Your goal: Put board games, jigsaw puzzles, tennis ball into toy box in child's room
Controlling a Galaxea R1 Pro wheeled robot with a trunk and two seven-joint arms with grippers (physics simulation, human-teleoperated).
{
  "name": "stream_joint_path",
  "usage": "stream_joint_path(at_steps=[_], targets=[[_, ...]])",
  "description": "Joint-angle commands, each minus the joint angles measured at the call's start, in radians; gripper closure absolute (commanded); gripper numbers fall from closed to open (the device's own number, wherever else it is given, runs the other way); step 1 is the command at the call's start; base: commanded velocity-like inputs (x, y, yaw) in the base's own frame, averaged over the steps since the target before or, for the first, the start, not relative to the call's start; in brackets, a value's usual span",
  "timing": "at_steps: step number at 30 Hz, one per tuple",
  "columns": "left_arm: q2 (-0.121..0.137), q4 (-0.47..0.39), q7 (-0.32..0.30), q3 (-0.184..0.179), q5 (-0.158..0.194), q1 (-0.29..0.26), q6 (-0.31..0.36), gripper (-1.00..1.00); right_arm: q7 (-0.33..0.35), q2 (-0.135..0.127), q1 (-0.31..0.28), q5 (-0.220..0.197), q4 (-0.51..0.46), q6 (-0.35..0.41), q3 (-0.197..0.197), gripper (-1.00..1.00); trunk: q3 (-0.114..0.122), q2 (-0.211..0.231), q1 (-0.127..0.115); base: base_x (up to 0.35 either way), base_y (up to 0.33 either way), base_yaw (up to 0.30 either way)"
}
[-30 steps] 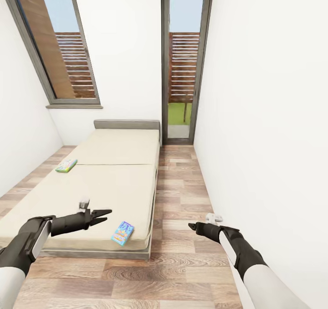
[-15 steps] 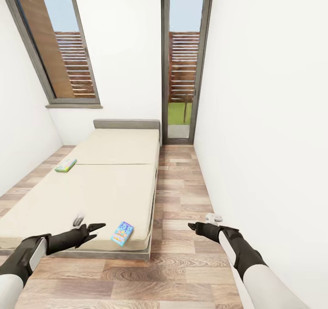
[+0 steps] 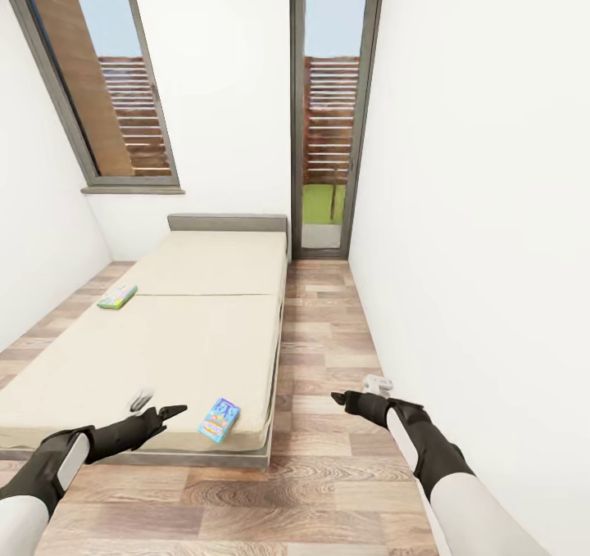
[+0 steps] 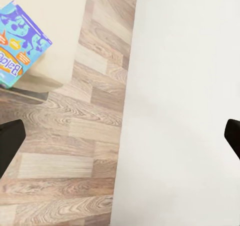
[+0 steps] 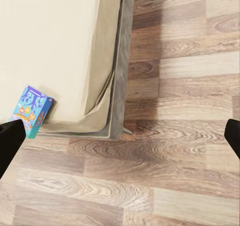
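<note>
Where bed [image 3: 188, 327] ends, blue board game [image 3: 220, 419], lengthwise along it.

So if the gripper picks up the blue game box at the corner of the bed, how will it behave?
The blue game box looks thin and flat, so probably stiff and light. It lies flat on the soft bed cover; fingers may struggle to get beneath it. Being near the edge, a push could slide it off.

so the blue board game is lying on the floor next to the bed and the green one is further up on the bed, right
Not quite: the blue board game lies on the bed, near its front corner, not on the floor, as the head view shows. The green board game is indeed further up on the bed.
</note>
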Motion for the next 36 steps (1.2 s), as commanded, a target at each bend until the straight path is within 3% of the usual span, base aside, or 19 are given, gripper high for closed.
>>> stream_joint_path(at_steps=[1, 9, 36], targets=[[-0.006, 0.011, 0.004, 0.002, 0.003, -0.001, -0.012, -1.0, 0.001, 0.008, -0.001, -0.005, -0.005, 0.01, -0.006, -1.0, -0.005, -0.009, 0.004, 0.0, 0.0, 0.0], [-0.023, 0.109, 0.013, 0.002, 0.003, -0.005, -0.069, -1.0, -0.007, 0.02, 0.005, 0.0, -0.028, 0.018, -0.009, -1.0, -0.03, -0.065, 0.035, 0.0, 0.0, 0.0], [-0.027, 0.124, 0.013, 0.004, 0.004, -0.005, -0.076, -1.0, -0.011, 0.022, 0.006, -0.004, -0.029, 0.018, -0.012, -1.0, -0.114, -0.254, 0.138, 0.0, 0.0, 0.0]])
